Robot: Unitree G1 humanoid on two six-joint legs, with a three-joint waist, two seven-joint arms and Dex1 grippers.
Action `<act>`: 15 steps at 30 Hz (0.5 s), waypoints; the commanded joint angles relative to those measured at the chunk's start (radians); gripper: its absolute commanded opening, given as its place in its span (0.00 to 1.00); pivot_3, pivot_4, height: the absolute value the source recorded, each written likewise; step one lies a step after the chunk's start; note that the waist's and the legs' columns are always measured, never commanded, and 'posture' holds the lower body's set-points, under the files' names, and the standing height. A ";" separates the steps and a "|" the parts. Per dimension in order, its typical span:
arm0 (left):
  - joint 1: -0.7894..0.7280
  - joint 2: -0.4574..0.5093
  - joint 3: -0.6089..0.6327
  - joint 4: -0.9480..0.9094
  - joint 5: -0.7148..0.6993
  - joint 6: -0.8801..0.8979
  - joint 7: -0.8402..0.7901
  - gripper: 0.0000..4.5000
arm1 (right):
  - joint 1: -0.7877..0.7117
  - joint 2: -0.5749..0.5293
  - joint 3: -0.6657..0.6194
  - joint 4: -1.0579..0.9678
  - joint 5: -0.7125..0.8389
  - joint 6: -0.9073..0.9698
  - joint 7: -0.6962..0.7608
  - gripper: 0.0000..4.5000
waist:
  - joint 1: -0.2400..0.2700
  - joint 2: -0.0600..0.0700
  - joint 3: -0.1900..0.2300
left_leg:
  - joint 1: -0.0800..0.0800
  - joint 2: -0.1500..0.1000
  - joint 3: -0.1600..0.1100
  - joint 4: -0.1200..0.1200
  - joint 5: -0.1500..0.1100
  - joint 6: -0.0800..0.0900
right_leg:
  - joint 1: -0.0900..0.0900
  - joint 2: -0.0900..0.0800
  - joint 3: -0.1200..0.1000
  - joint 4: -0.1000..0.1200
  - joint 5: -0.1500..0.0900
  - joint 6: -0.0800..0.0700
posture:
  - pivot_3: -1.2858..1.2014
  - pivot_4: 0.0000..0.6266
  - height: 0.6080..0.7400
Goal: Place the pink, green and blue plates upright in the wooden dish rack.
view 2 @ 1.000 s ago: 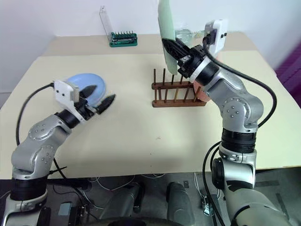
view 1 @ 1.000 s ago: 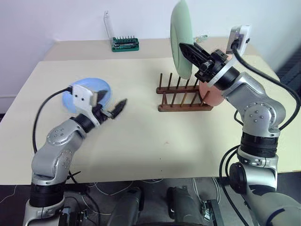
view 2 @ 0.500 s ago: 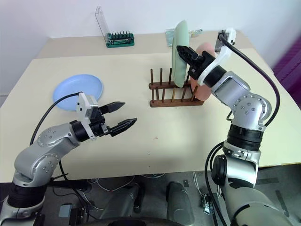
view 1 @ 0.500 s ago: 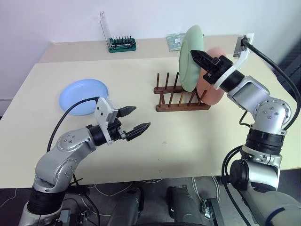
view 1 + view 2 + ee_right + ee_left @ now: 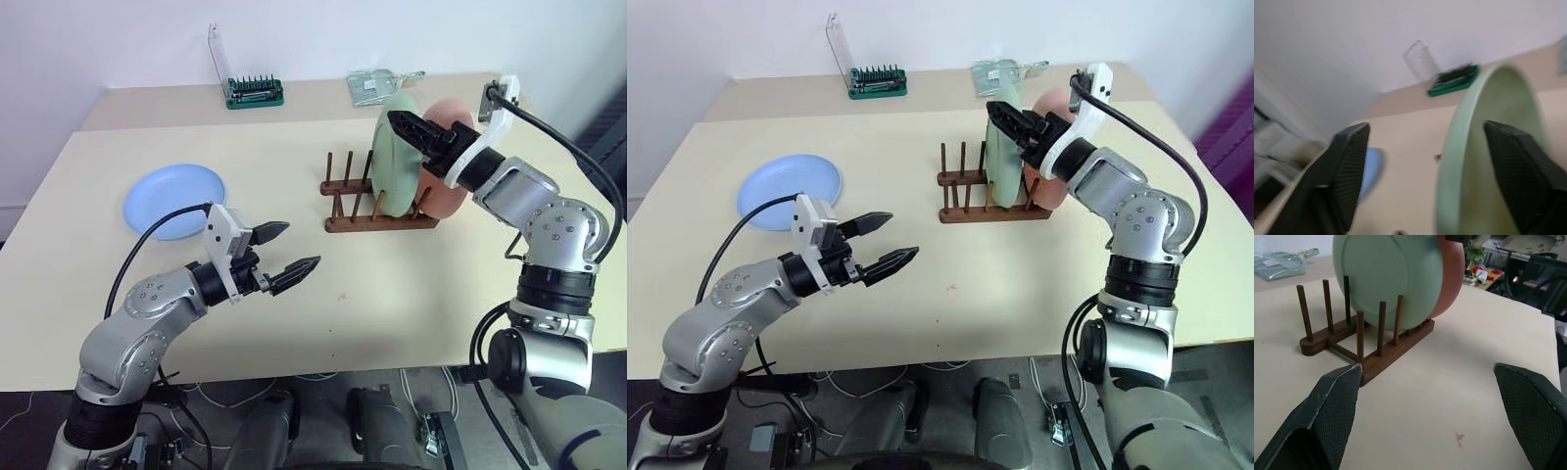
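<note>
- Green plate standing upright between the pegs of the wooden dish rack, pressed close against the pink plate behind it, so each can lean on the pegs, not on a gripper.
- Right gripper poised at the green plate's top rim, fingers spread to either side of it in the right wrist view; contact with the rim hard to judge there, likely released.
- Left gripper hovering above the table with jaws wide apart and nothing between them, pointed toward the rack.
- Blue plate lying flat near the table's left edge, well apart from the rack, not yet racked.
- Free peg slots open on the rack's left side, presumably for the blue plate.
</note>
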 commanded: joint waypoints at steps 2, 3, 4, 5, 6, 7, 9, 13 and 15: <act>-0.009 -0.002 0.001 -0.018 -0.007 -0.006 0.000 0.99 | -0.037 -0.070 0.072 -0.083 -0.110 -0.097 0.090 0.79 | 0.000 0.000 0.000 | 0.000 0.000 0.000 0.000 0.000 0.000 | 0.000 0.000 0.000 0.000 0.000 0.000 | 0.52 0.24 1.00; -0.010 -0.002 0.002 -0.015 -0.006 -0.007 -0.001 0.99 | -0.034 -0.093 0.104 -0.093 -0.153 -0.126 0.114 0.79 | 0.000 0.000 0.000 | 0.000 0.000 0.000 0.000 0.000 0.000 | 0.000 0.000 0.000 0.000 0.000 0.000 | 0.52 0.24 1.00; -0.013 -0.002 0.000 -0.011 -0.004 -0.007 -0.002 0.99 | -0.028 -0.115 0.141 -0.099 -0.205 -0.165 0.141 0.79 | 0.000 0.000 0.000 | 0.000 0.000 0.000 0.000 0.000 0.000 | 0.000 0.000 0.000 0.000 0.000 0.000 | 0.52 0.24 1.00; -0.015 -0.002 -0.001 -0.007 -0.002 -0.008 -0.003 0.99 | -0.024 -0.132 0.174 -0.100 -0.251 -0.201 0.162 0.79 | 0.000 0.000 0.000 | 0.000 0.000 0.000 0.000 0.000 0.000 | 0.000 0.000 0.000 0.000 0.000 0.000 | 0.52 0.24 1.00; -0.017 -0.002 -0.002 -0.003 0.004 -0.013 -0.003 0.99 | -0.021 -0.147 0.207 -0.095 -0.310 -0.259 0.181 0.79 | 0.000 0.000 0.000 | 0.000 0.000 0.000 0.000 0.000 0.000 | 0.000 0.000 0.000 0.000 0.000 0.000 | 0.52 0.24 1.00; -0.020 -0.004 0.000 0.004 0.012 -0.017 0.002 0.99 | -0.025 -0.148 0.224 -0.083 -0.351 -0.306 0.187 0.79 | 0.000 0.000 0.000 | 0.000 0.000 0.001 0.000 0.000 0.000 | 0.000 0.000 0.000 0.000 0.000 0.000 | 0.52 0.24 1.00; -0.030 -0.011 0.011 0.034 0.044 -0.030 0.033 0.99 | -0.050 -0.132 0.233 -0.058 -0.405 -0.391 0.194 0.79 | -0.001 0.000 0.000 | 0.000 0.001 0.001 0.000 0.000 0.000 | 0.000 0.001 0.000 0.000 0.000 0.000 | 0.52 0.24 1.00; -0.098 -0.093 0.128 0.170 0.110 -0.037 0.253 0.99 | -0.077 -0.121 0.316 -0.101 -0.490 -0.542 0.300 0.80 | 0.001 0.000 0.000 | 0.000 0.001 0.001 0.000 0.000 -0.001 | 0.000 0.001 0.000 0.000 0.000 0.000 | 0.52 0.24 1.00; -0.166 -0.159 0.262 0.267 0.149 0.001 0.486 0.99 | -0.088 -0.106 0.384 -0.137 -0.522 -0.593 0.374 0.80 | -0.002 -0.001 0.000 | 0.000 0.001 0.001 0.001 0.001 -0.001 | 0.000 0.002 0.000 0.000 0.000 0.000 | 0.52 0.24 1.00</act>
